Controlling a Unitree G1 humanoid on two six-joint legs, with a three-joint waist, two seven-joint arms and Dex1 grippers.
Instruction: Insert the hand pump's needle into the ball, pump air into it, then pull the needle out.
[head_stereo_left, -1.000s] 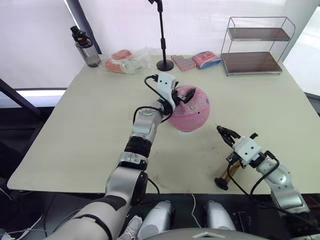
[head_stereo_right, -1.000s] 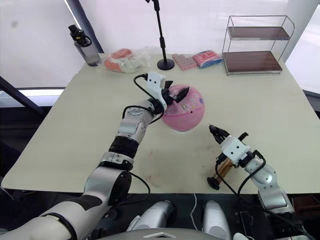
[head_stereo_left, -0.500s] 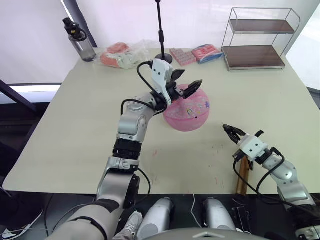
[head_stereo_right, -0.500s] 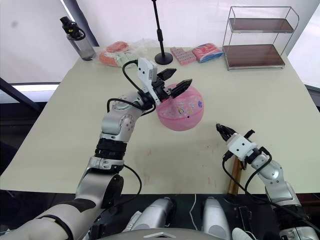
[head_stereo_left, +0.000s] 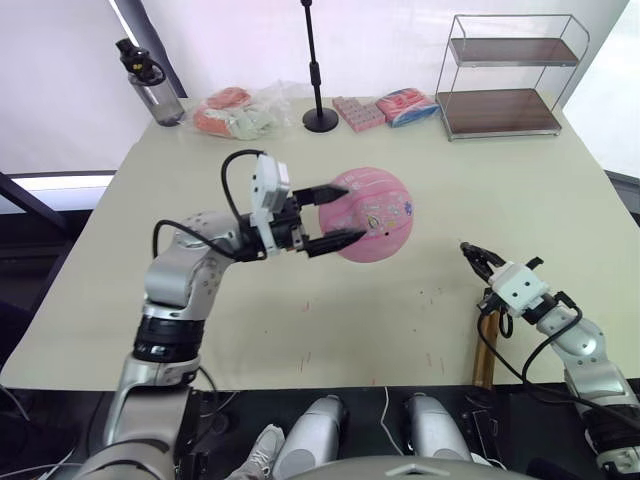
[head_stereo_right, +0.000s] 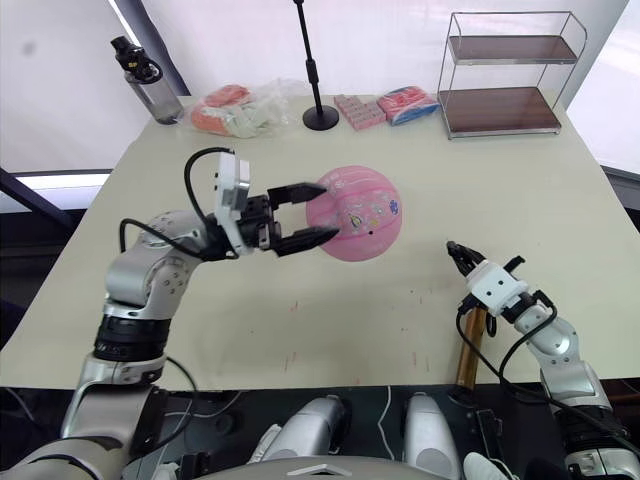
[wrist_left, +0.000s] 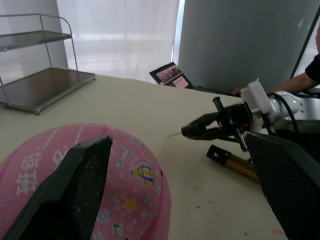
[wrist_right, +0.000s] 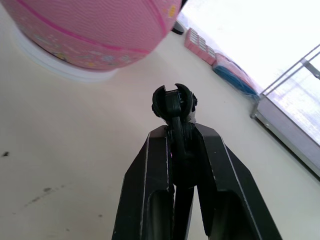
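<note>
Bench (head_stereo_left: 520, 200): beige.
Middle: pink ball (head_stereo_left: 373, 214) on a white ring.
Far edge: bottle (head_stereo_left: 146, 80), packets (head_stereo_left: 378, 108), stand base (head_stereo_left: 320, 122), wire shelf (head_stereo_left: 505, 112) (two-tier).

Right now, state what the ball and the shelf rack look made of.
The ball: likely rubber or soft vinyl, matte pink with fine surface texture and printed cartoons. The shelf rack: thin shiny wire frame, probably metal, with two dark brown shelves that look like wood.

We looked down from both head eyes over the whole table (head_stereo_left: 120, 290), while each wrist camera sat low and close along its own tool, all four views sharing the ball (head_stereo_left: 372, 214).
</note>
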